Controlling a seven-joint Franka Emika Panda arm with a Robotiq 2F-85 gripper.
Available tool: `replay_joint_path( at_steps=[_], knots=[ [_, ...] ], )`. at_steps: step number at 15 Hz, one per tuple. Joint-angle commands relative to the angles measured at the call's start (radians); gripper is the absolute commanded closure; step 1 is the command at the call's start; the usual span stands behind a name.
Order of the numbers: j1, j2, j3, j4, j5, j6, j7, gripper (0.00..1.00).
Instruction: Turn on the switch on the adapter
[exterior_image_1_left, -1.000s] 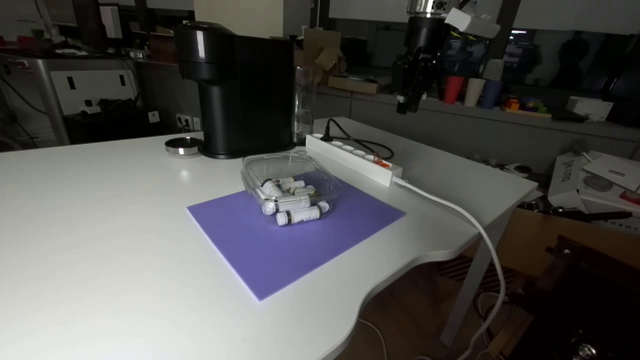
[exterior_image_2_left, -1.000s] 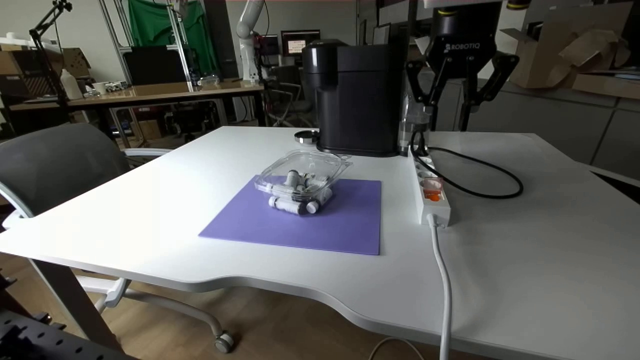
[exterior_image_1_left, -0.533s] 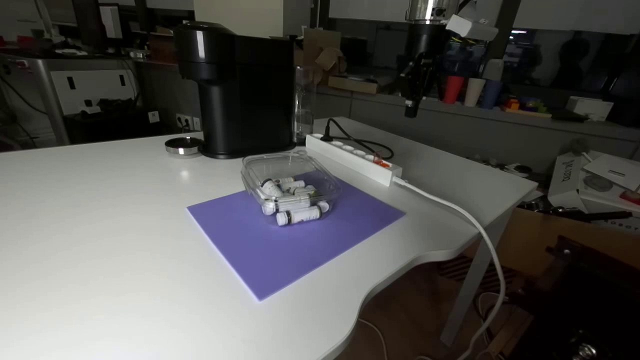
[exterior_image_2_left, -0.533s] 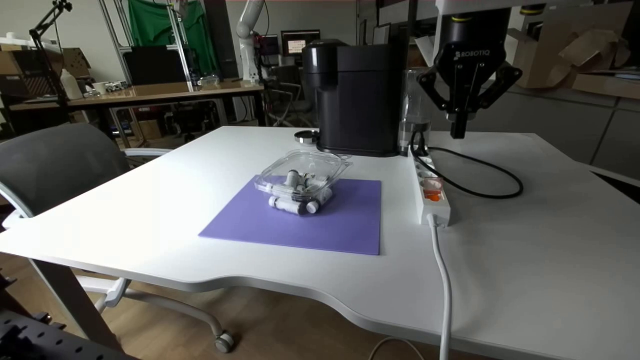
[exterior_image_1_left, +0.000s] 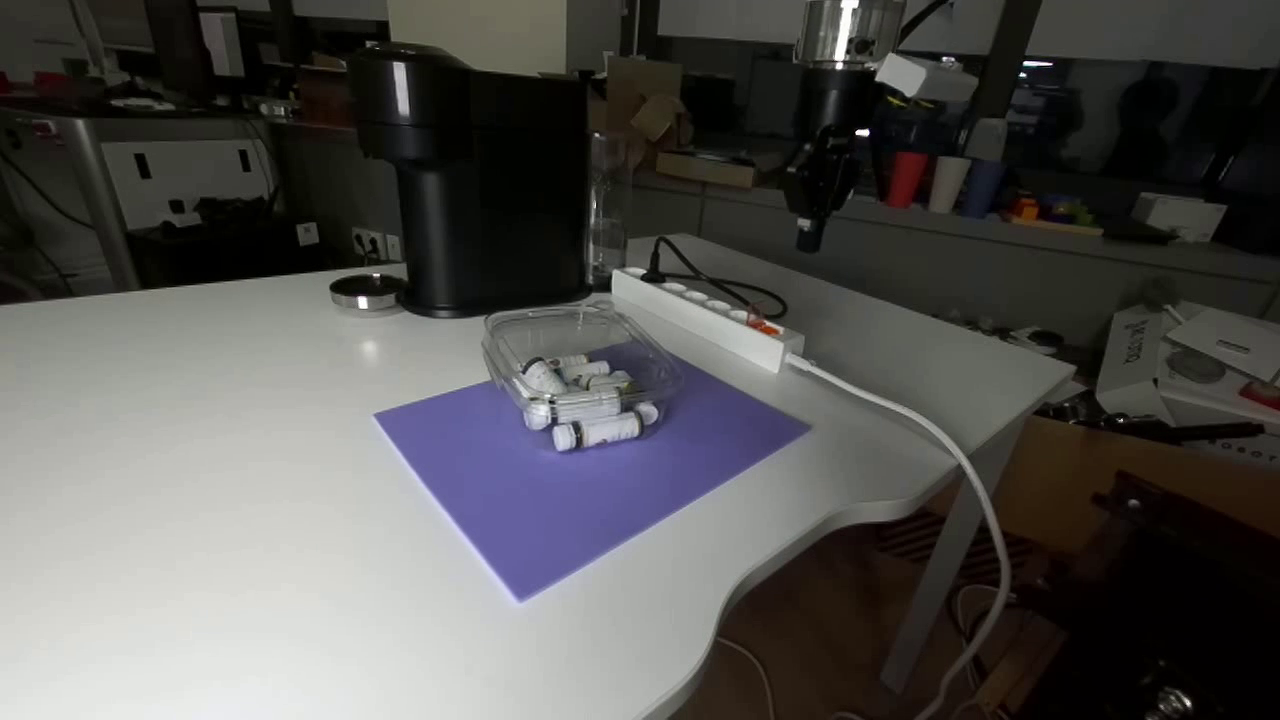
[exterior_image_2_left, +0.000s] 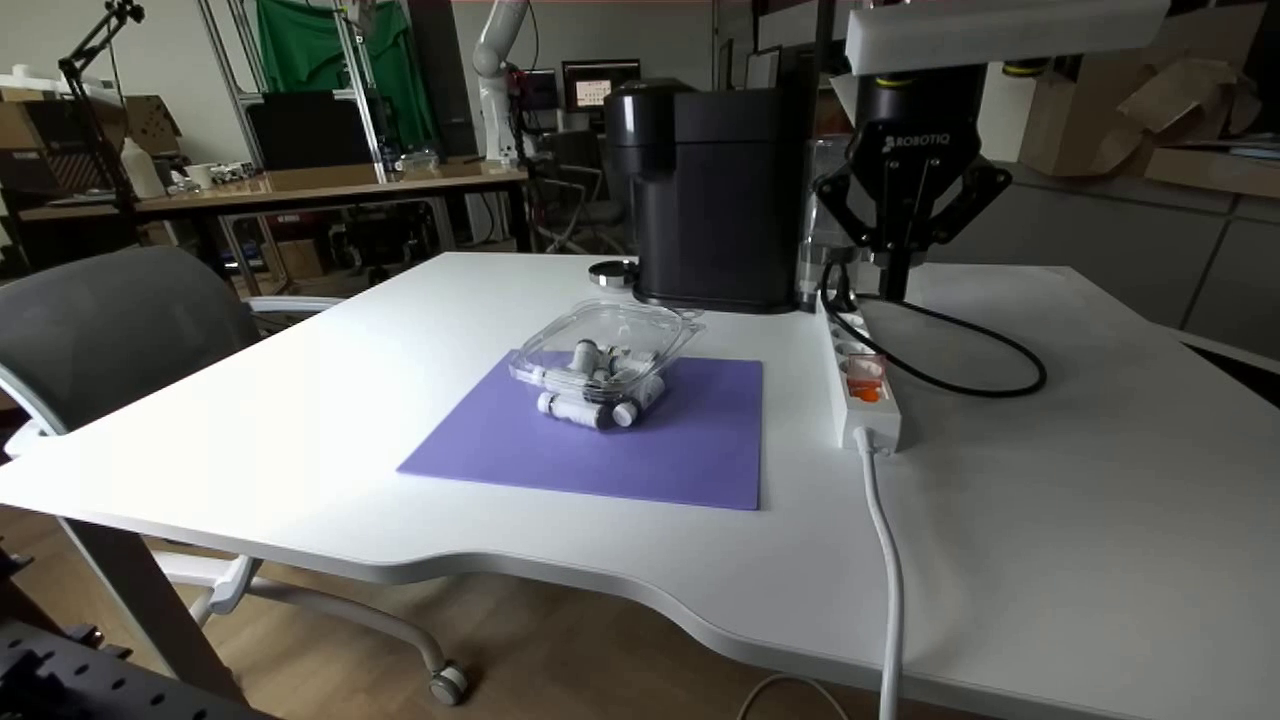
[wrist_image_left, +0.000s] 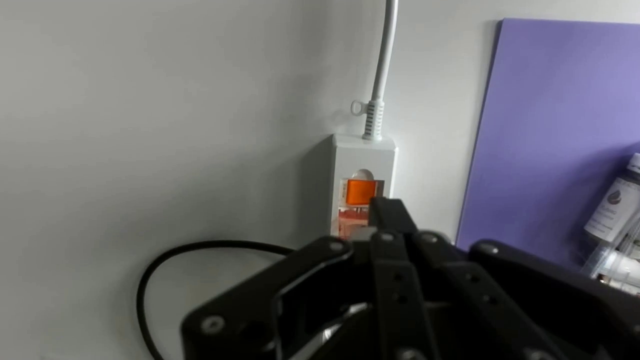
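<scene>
The adapter is a long white power strip on the table, in both exterior views (exterior_image_1_left: 700, 322) (exterior_image_2_left: 850, 418) and in the wrist view (wrist_image_left: 365, 152). Its orange switch sits near the end with the white cable, in both exterior views (exterior_image_1_left: 766, 328) (exterior_image_2_left: 865, 394) and in the wrist view (wrist_image_left: 360, 191). A clear, reddish piece (wrist_image_left: 353, 220) is beside the switch. My gripper is shut and empty, its fingertips together, in both exterior views (exterior_image_1_left: 808, 240) (exterior_image_2_left: 895, 285) and in the wrist view (wrist_image_left: 392, 207). It is above the strip, apart from it. The fingertips hide part of the strip in the wrist view.
A black plug (exterior_image_1_left: 653, 273) with a looping black cable (exterior_image_2_left: 1000, 390) is in the strip's far end. A tall black machine (exterior_image_1_left: 490, 190) stands near that end. A clear tub (exterior_image_1_left: 580, 340) with small white bottles stands on a purple mat (exterior_image_1_left: 560, 510) beside the strip.
My gripper was open a second ago and had shut by half a second ago. Since then it has moved left and down in both exterior views. The adapter has not moved.
</scene>
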Motion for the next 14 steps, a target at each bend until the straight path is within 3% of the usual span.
replay_joint_path(
  at_steps=[1,14],
  knots=[
    [-0.014,0.038,0.021,0.003,-0.019,0.059,0.037,1.00],
    [-0.063,0.155,0.072,0.049,-0.011,0.133,0.030,1.00]
  ],
)
